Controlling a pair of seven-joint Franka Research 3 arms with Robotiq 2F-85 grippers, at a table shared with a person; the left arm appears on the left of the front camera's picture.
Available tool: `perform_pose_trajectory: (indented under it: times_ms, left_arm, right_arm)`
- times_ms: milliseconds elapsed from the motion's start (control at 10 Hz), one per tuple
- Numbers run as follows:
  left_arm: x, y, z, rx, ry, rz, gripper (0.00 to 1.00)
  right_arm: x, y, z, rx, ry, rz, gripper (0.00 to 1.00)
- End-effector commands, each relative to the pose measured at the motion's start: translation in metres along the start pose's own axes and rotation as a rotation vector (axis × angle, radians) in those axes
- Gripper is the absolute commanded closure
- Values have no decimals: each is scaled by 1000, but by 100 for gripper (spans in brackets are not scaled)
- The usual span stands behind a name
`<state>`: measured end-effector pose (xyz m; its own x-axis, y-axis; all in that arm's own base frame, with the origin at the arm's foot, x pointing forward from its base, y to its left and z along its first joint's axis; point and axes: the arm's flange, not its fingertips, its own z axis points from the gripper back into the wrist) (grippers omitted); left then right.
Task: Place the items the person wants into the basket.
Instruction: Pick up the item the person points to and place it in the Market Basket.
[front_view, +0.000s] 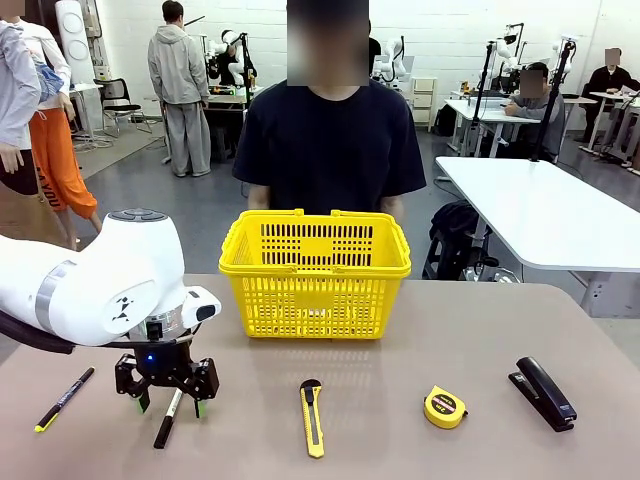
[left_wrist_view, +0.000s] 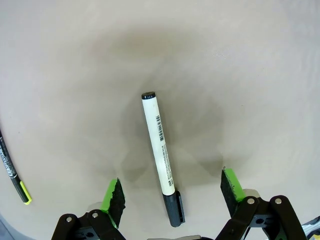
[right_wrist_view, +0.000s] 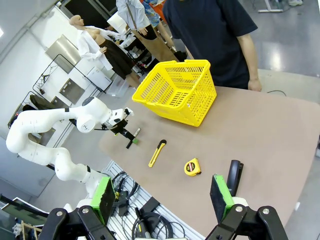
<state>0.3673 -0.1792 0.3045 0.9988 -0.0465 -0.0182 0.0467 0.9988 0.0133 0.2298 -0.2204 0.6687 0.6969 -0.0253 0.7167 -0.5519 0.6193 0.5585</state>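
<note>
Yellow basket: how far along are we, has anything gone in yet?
Done: nothing; the yellow slotted plastic basket looks empty. In hand: the open left gripper straddles the black-capped white marker on the tan table, not gripping it. Left: that marker, the yellow-and-black utility knife, the thin black pen with a yellow tip, the yellow tape measure and the black stapler. The right gripper hangs open, high up.

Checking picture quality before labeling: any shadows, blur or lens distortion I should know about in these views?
Left wrist view: a soft dark shadow pools on the table around the marker, under the open left tool; the marker's barcode looks sharp. Right wrist view: wide-angle bending curves the table edge. Front view: even light.
</note>
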Motion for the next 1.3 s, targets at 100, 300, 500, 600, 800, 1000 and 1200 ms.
perform_pose_trajectory:
  times_ms: [100,300,500,600,800,1000,1200]
  left_arm:
    - [-24,10,-10,10,-36,-20,0]
    - [-25,11,-10,11,-44,-49,58]
    - [-25,11,-10,9,-37,-58,100]
    - [-25,11,-9,6,-37,-61,100]
    - [-23,12,-10,5,-33,-58,92]
    - [-23,12,-9,6,-33,-58,100]
    - [-23,13,-10,8,-29,-57,100]
  right_arm:
    - [2,0,0,21,-16,13,0]
    - [2,0,0,21,-16,13,0]
    - [2,0,0,21,-16,13,0]
    - [2,0,0,21,-16,13,0]
    - [2,0,0,21,-16,13,0]
    - [2,0,0,21,-16,13,0]
    - [2,0,0,21,-16,13,0]
